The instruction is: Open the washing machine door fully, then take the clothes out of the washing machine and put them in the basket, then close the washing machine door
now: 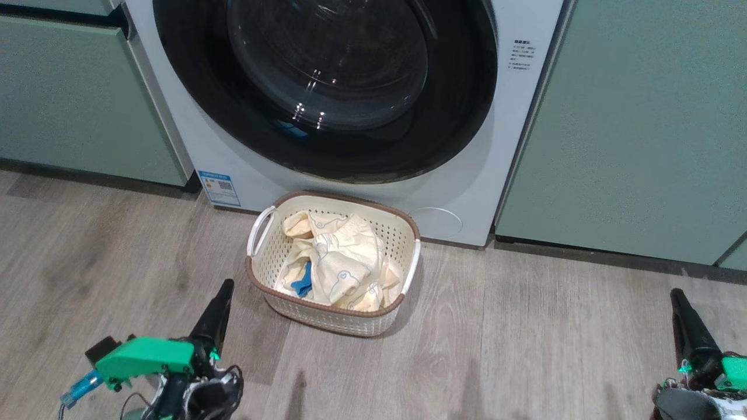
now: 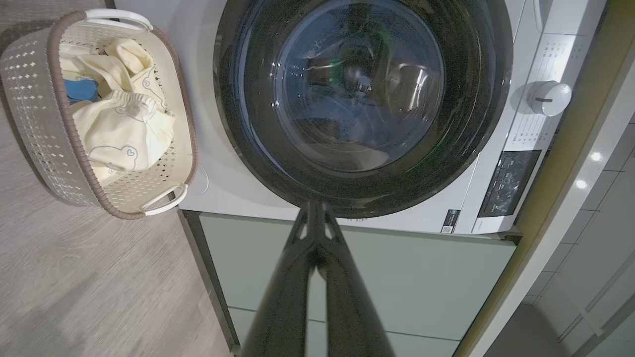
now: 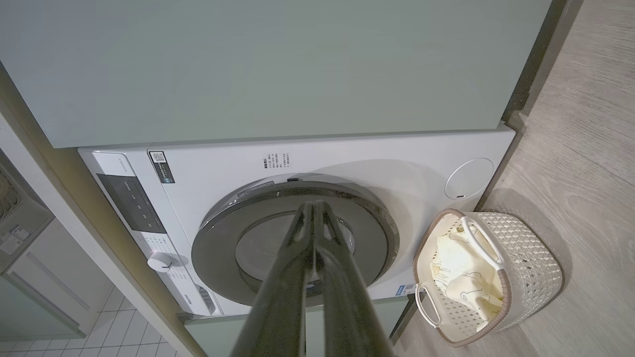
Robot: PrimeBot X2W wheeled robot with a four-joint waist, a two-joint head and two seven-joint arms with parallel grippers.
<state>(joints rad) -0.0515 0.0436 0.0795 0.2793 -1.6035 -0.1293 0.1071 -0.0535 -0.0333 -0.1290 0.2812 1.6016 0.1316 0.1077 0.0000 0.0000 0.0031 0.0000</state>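
Stage: judged from how things lie, the work looks nearly finished. The door (image 1: 327, 87) stands slightly ajar and the clothes (image 1: 338, 262) lie in the basket (image 1: 350, 318).
Door: round, black-rimmed, glass bowl bulging toward the robot. In the right wrist view it stands out a little from the white front, so the latch has not caught.
Step in hand: complete closure. A firm, flat push on the rim at the side away from the hinge would seat it. Press the rim, not the glass. Which side carries the hinge cannot be told.
Clothes: pale yellow, heaped loosely with a small blue piece at the near left. Nothing hangs over the rim.
Basket: on the floor (image 1: 525, 350), just in front of the washer, below the door. Its long axis runs roughly left to right, slightly skewed, with a white handle at each short end. It opens upward.
Left gripper (image 1: 224, 289): low at the near left, well apart from the basket, fingers pressed together, holding nothing.
Right gripper (image 1: 677, 297): low at the near right, fingers pressed together and empty.
Risk: the basket stands close to the door's swing, should reopening be needed.
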